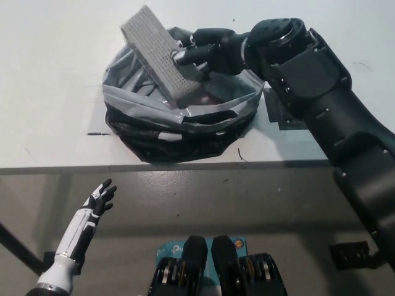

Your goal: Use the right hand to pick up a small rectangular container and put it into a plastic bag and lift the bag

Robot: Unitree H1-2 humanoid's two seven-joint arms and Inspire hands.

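A small grey rectangular container (158, 54) with a dotted surface hangs tilted over the mouth of the bag, its lower end down inside the opening. My black right hand (207, 54) is shut on the container's right side, the arm reaching in from the right. The plastic bag (179, 126), grey inside and black outside, sits open on the white table (49, 80) with its rim rolled down. My white left hand (95, 206) rests open at the lower left, below the table edge and away from the bag.
A black flat patch (274, 114) lies on the table just right of the bag, mostly behind my right arm. The table's front edge (74, 168) runs across the picture below the bag. A thin dark mark (97, 133) sits left of the bag.
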